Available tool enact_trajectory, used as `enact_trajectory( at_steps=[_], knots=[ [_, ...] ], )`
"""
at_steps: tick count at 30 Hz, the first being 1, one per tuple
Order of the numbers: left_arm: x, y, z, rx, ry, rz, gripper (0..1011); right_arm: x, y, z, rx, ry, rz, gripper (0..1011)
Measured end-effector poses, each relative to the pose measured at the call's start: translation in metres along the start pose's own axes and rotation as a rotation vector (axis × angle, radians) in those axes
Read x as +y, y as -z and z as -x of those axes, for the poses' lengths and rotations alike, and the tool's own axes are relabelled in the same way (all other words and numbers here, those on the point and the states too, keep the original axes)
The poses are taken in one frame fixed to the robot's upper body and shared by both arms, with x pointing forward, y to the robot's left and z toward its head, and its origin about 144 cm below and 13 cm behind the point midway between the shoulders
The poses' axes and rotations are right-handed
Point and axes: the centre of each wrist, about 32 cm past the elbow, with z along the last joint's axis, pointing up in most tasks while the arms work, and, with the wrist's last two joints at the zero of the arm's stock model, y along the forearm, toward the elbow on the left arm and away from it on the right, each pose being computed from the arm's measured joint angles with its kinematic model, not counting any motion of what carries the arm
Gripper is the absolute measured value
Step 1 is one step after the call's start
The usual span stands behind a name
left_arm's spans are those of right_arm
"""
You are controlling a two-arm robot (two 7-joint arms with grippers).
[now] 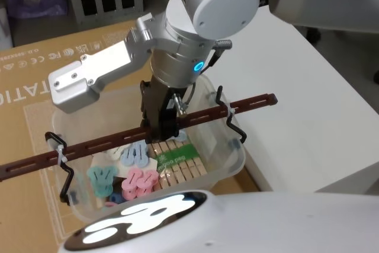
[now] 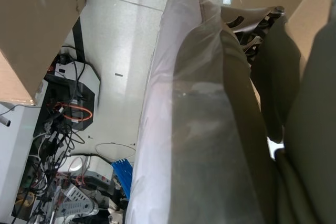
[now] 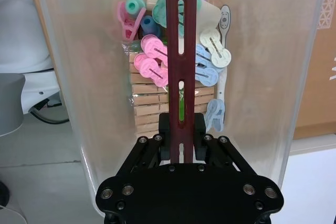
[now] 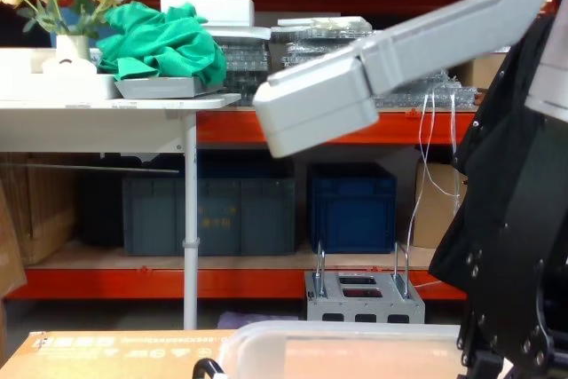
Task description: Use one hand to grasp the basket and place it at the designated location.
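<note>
Right tool (image 3: 181, 129) pinching reddish-brown bar handle (image 3: 180, 51) near mid-length, directly above basket (image 3: 273, 77) interior; arm entering from upper right in head view. Basket over brown cardboard sheet (image 1: 35, 87), just beside white surface (image 1: 296, 87); resting or lifted, cannot tell. Inside: pastel clothes pegs (image 3: 152, 56), wooden pegs bundle (image 3: 149, 108).

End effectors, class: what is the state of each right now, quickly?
Right end effector: closed on the basket's handle.
Left end effector: cannot be told.

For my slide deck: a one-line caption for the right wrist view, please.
Right hand shut on the reddish-brown bar handle of the clear basket, pastel and wooden clothespins inside.
</note>
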Motion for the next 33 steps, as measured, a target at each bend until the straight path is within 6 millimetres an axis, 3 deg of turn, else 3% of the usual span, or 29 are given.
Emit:
enact_trajectory(
  at_steps=[22,33],
  knots=[
    [0.000,0.000,0.000,0.000,0.000,0.000,0,0.011,-0.001,0.000,0.010,-0.026,0.000,238],
    [0.000,0.000,0.000,0.000,0.000,0.000,0,0.006,0.006,0.001,0.031,-0.003,-0.005,574]
  ],
)
